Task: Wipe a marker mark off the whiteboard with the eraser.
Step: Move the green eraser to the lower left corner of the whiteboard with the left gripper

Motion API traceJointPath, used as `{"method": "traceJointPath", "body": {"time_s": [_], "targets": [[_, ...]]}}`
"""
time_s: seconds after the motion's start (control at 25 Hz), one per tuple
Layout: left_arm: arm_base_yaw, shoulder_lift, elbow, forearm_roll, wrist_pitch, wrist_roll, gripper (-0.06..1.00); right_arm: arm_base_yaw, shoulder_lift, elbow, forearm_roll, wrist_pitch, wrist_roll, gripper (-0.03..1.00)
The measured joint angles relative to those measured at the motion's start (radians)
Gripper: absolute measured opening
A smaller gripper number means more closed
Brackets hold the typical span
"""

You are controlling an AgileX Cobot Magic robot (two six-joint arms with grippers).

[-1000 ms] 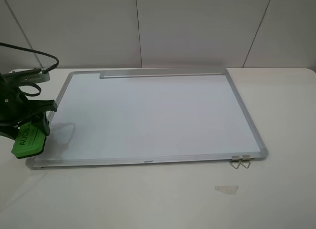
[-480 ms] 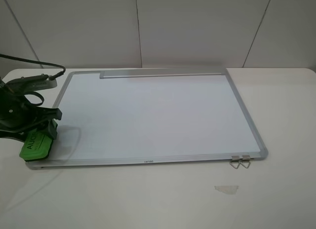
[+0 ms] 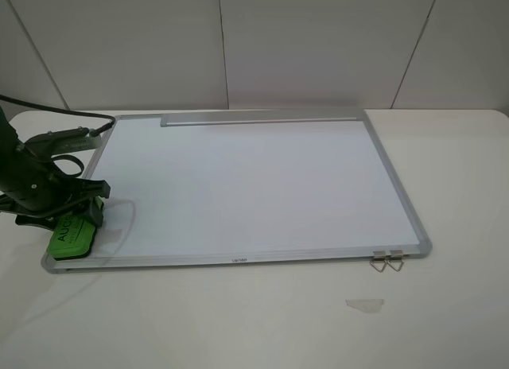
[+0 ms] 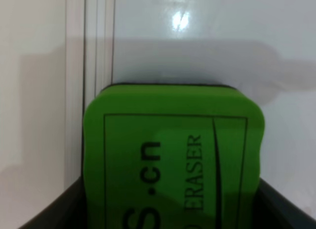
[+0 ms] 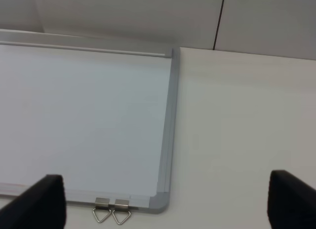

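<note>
The left claw [image 3: 78, 218], in the lower left of the overhead frame, is clenched on the bright green rounded rectangular eraser [image 3: 72, 238] with dark lettering. Its dark underside faces down. The eraser sits over the lower left corner of the large silver-framed whiteboard [image 3: 238, 178], partly over the frame's inner edge. Its long axis runs roughly along the board's left side. Whether the pad is pressing on the surface cannot be told.

No marker mark shows anywhere on the board in these views. It may be under the eraser or too faint to see. All the open board lies rightward and toward the upper right from this claw, so any stroke would likely travel that way.

The right claw [image 5: 165, 199] is released and grips nothing. It is held back from the board, out of the overhead frame, well apart from the eraser. The left arm is plainly the one placed to wipe.
</note>
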Motion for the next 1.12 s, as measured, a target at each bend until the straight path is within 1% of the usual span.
{"method": "traceJointPath", "body": {"time_s": [0.36, 0.52, 0.76, 0.92, 1.12], "targets": [[0.0, 0.0, 0.0, -0.004, 0.0, 0.009, 0.59, 0.0, 0.0, 0.0, 0.0, 0.0, 0.0, 0.82], [0.0, 0.0, 0.0, -0.015, 0.008, 0.009, 0.67, 0.0, 0.0, 0.0, 0.0, 0.0, 0.0, 0.82], [0.0, 0.0, -0.002, -0.021, 0.036, 0.009, 0.68, 0.0, 0.0, 0.0, 0.0, 0.0, 0.0, 0.82], [0.0, 0.0, -0.052, -0.015, 0.149, 0.009, 0.69, 0.0, 0.0, 0.0, 0.0, 0.0, 0.0, 0.82], [0.0, -0.022, -0.197, 0.009, 0.378, 0.009, 0.69, 0.0, 0.0, 0.0, 0.0, 0.0, 0.0, 0.82]]}}
